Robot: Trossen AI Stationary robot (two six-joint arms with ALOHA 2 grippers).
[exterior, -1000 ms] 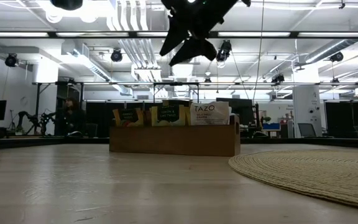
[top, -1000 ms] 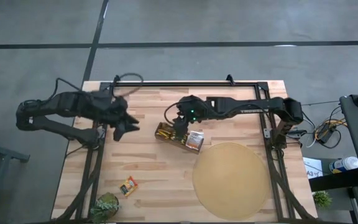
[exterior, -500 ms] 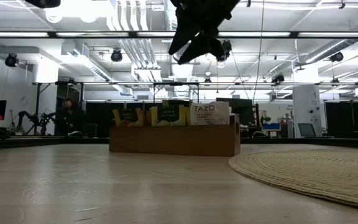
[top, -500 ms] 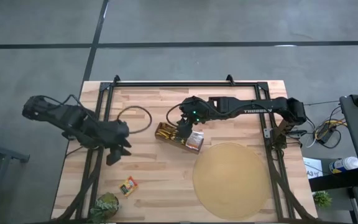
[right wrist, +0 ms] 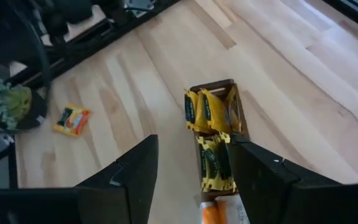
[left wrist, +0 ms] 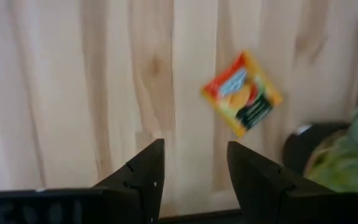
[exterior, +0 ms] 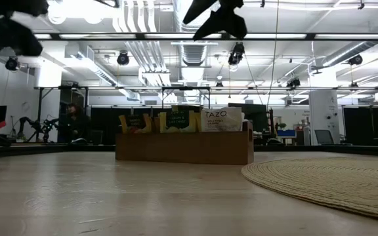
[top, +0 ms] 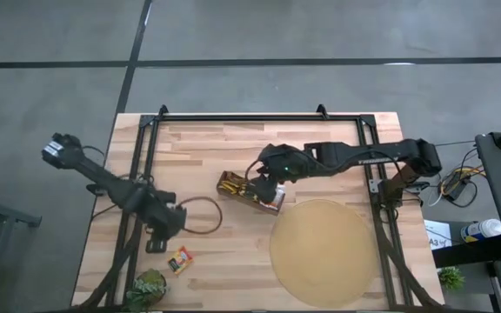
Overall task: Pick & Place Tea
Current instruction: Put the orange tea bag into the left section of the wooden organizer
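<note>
One orange-red tea sachet [top: 179, 259] lies flat on the table near its near-left corner, also in the left wrist view [left wrist: 242, 93]. My left gripper [top: 157, 242] hovers open just beside it, on the far-left side [left wrist: 194, 168]. The brown wooden box [top: 250, 189] stands mid-table with several green-yellow sachets [right wrist: 207, 134] upright in it, their tops showing above its wall [exterior: 176, 120]. My right gripper [top: 262, 184] hangs open above the box [right wrist: 194, 180], high over it in the low view [exterior: 218, 16].
A small potted plant [top: 149, 289] stands at the near-left corner, close to the loose sachet. A big round tan mat [top: 324, 252] covers the near-right part of the table. A dark cable loop [top: 200, 217] trails by the left gripper. Bare wood lies between the box and the sachet.
My left arm has swung from beside the box's left toward the table's near edge and now hangs by the loose orange-red sachet. My right gripper has risen above the box and drifted slightly toward the right. The box and the sachets have stayed put.
</note>
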